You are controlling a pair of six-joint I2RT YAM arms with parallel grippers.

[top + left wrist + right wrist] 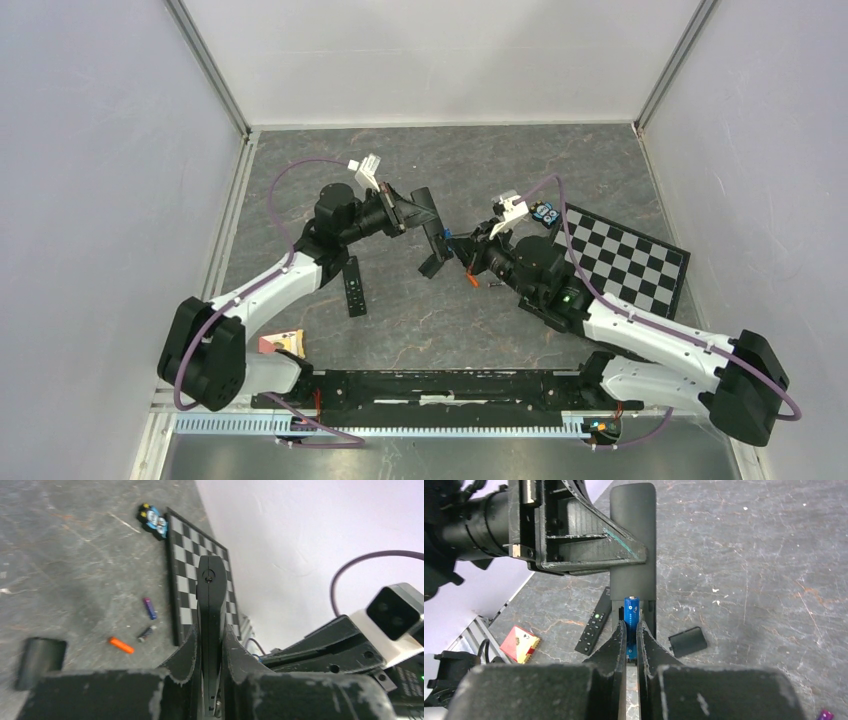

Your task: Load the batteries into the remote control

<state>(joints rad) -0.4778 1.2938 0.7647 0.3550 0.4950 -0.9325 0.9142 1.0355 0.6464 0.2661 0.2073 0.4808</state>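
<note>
I have the blue battery pinched in my right gripper, fingers closed to its width, its far end poking past the tips. Directly ahead, touching or nearly so, is the remote control, clamped by its front and back in my tightly closed left gripper. On the table below my left fingers lie the orange battery, dark battery and purple battery. The black cover lies just right of my right fingertips, a second remote to their left.
</note>
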